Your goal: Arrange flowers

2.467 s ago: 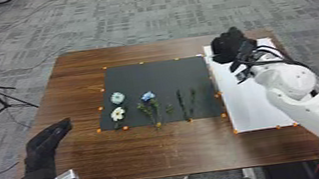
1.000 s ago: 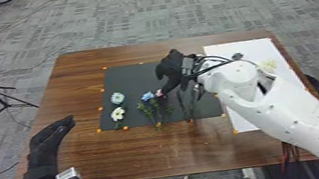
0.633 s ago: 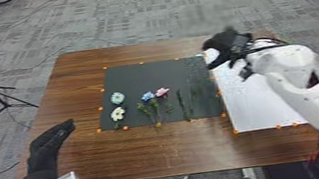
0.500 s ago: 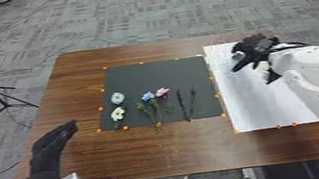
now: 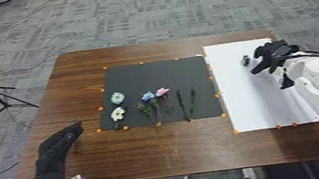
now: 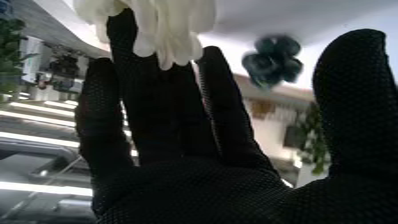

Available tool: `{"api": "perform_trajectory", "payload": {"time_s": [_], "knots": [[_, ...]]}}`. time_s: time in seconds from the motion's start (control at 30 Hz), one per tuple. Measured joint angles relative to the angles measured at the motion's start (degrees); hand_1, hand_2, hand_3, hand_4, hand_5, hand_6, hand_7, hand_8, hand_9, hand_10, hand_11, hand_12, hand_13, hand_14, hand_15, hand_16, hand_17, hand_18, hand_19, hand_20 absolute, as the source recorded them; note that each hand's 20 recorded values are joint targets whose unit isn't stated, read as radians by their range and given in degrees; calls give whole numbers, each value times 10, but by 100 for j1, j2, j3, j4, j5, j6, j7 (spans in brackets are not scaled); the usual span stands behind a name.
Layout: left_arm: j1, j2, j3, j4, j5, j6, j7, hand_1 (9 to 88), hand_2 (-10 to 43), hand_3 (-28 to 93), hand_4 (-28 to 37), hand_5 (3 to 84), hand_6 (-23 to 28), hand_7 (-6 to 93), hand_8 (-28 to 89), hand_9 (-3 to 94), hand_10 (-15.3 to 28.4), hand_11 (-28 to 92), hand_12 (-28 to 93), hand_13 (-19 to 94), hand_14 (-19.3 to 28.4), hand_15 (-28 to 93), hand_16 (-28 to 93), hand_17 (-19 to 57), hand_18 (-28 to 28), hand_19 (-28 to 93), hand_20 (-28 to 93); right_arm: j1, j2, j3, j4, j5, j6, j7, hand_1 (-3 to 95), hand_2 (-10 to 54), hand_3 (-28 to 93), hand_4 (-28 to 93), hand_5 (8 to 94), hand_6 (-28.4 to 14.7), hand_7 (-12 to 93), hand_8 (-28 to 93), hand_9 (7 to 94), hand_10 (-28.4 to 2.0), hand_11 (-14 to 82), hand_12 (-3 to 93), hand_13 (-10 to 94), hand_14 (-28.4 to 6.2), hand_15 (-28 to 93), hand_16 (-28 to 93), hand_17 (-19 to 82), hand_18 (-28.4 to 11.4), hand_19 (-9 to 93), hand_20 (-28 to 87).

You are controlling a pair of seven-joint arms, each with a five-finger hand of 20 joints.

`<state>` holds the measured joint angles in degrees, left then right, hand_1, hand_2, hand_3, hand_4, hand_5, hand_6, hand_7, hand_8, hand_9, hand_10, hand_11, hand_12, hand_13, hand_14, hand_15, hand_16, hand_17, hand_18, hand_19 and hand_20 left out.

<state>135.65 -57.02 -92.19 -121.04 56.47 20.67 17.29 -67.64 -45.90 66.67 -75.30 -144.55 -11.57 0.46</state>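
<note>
Flowers (image 5: 163, 91) in pink, blue and white lie with green stems (image 5: 193, 102) on the dark mat's (image 5: 158, 72) near half. By the white board's (image 5: 252, 104) far right corner, the right hand (image 5: 274, 56) has straight fingers, thumb apart, pale petals (image 6: 173, 25) at the fingertips; grip, I can't tell. The left hand (image 5: 55, 145) is open near the table's (image 5: 147, 155) left edge.

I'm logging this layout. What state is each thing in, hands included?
Black-gloved right hand, open, fingers straight
Black-gloved left hand, open
Dark square mat, flat
White rectangular board, flat
Pale blue flower, on mat
White-petalled flower, on mat
Small blue flower, on mat
Pink flower, on mat
Two dark green stems, side by side
Dark teal cluster, on board
Long white petals, overlapping right fingers
</note>
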Motion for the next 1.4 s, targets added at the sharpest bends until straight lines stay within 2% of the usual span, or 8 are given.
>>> {"api": "perform_trajectory", "payload": {"time_s": [0.37, 0.57, 0.77, 0.93, 1.07, 1.1, 1.17, 1.4], "knots": [[4, -5, 20, 3, 20, -73, -22, 298, -68, 712, -179, 506, 25, 188, -98, 461, 127, 203, 106, 328, 150, 121, 25, 7, 135, 82, 170, -19, 227, -29, -358, 496, 193, 209, 232, -95, 723, -237, 477, -20, 180, -90, 533, -138, 121, 211, 567, -148, 379, 321, 211, -226, 628, 575], [12, -4, 19, 3, 23, -124, -38, 298, -68, 712, -179, 506, 25, 187, -99, 460, 127, 202, 107, 328, 150, 121, 26, 7, 136, 83, 170, -236, 375, 408, -544, 508, 184, 303, 234, -95, 722, -235, 479, -21, 182, -90, 535, -140, 122, 213, 575, -148, 393, 323, 217, -227, 639, 580], [15, -15, 13, 0, 31, -182, -61, 298, -68, 711, -180, 506, 24, 186, -98, 461, 127, 203, 107, 328, 151, 120, 26, 7, 136, 82, 170, -457, 458, 571, -517, 415, -91, 331, 255, -95, 711, -232, 519, -20, 190, -89, 605, -138, 175, 222, 615, -147, 487, 334, 247, -227, 676, 591], [20, -29, 10, -2, 39, -225, -74, 298, -67, 710, -180, 505, 24, 185, -97, 460, 127, 202, 107, 327, 150, 120, 27, 7, 136, 82, 170, -595, 424, 574, -451, 405, -250, 334, 292, -95, 707, -234, 590, -12, 212, -95, 689, -133, 236, 232, 649, -132, 577, 347, 278, -229, 721, 610], [16, -42, 10, -2, 52, -248, -105, 299, -66, 709, -180, 506, 23, 185, -98, 459, 127, 201, 107, 327, 151, 119, 27, 7, 136, 82, 170, -672, 403, 520, -432, 427, -202, 399, 404, -95, 696, -240, 649, 0, 242, -57, 744, -117, 276, 238, 690, -111, 601, 354, 313, -224, 751, 618], [16, -46, 10, -2, 53, -250, -109, 299, -66, 709, -180, 505, 24, 185, -97, 459, 126, 200, 107, 327, 151, 119, 27, 7, 136, 82, 170, -678, 404, 478, -429, 433, -158, 441, 492, -95, 642, -232, 678, -1, 265, 16, 793, -101, 212, 324, 710, -103, 607, 357, 331, -223, 760, 618], [17, -55, 5, -2, 54, -250, -113, 299, -67, 710, -179, 505, 24, 184, -97, 459, 127, 200, 108, 328, 152, 121, 28, 7, 136, 83, 170, -675, 420, 343, -420, 452, 41, 559, 566, -95, 617, -217, 724, 2, 282, 51, 853, -83, 140, 405, 732, -95, 605, 363, 346, -223, 767, 617], [32, -62, -33, -10, 54, -249, -113, 298, -66, 710, -179, 506, 26, 183, -97, 459, 127, 201, 108, 327, 150, 119, 26, 7, 136, 82, 169, -551, 614, -383, -442, 1114, 1475, 704, 590, -95, 616, -219, 752, 6, 284, 51, 881, -78, 130, 415, 732, -91, 601, 371, 346, -218, 765, 618]]}}
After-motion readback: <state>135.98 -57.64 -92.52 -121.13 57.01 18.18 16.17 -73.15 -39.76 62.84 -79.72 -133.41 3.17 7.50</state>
